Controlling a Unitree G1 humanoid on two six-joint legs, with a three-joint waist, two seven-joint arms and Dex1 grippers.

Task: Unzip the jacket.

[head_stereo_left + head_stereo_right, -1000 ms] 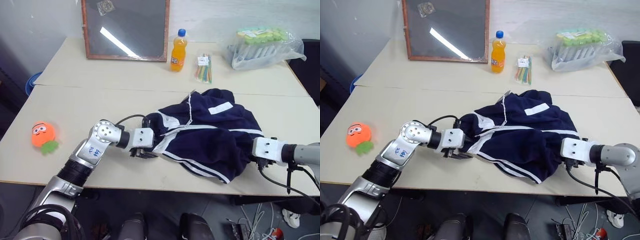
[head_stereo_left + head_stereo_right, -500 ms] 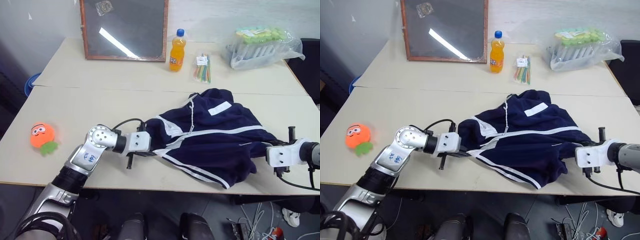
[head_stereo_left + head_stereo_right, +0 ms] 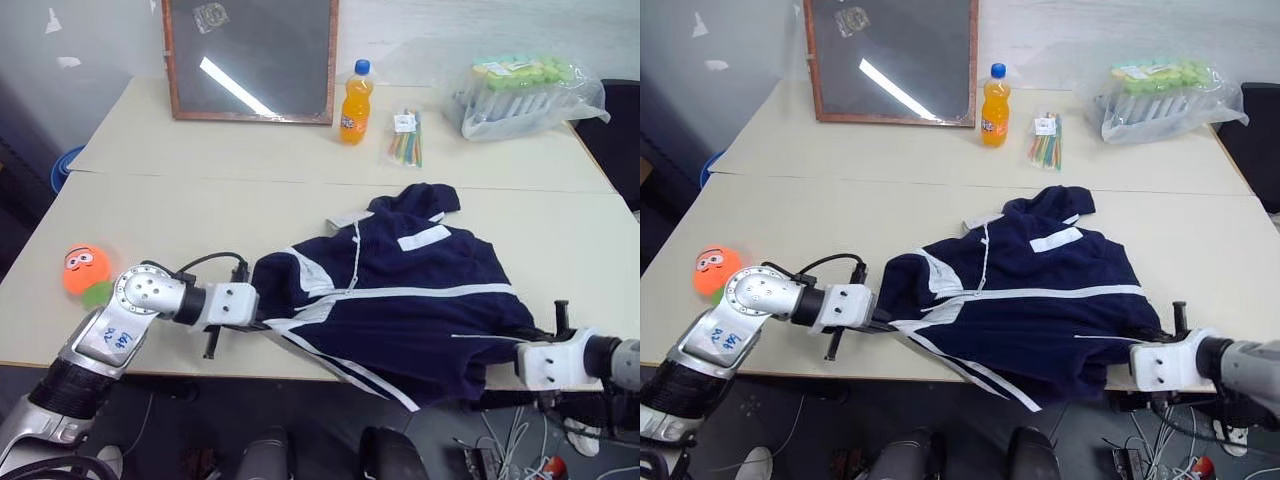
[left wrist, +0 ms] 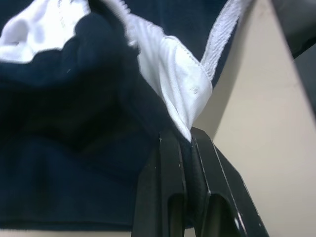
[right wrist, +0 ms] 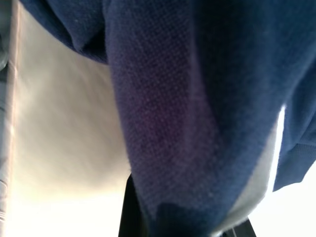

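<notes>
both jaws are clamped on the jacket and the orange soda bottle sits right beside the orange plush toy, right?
Not quite. The orange soda bottle stands at the table's far side next to the framed chalkboard, far from the orange plush toy; the left eye view shows it. Both jaws are clamped on the jacket.

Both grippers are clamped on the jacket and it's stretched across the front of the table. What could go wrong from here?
1. The jacket already hangs over the table front edge between the left gripper and right gripper; further pulling may drag it off.
2. The left gripper pinches only a thin fold at the collar end, seen in its wrist view; it might slip.
3. The white zipper lies away from both grippers, so stretching alone likely won't open it.
</notes>
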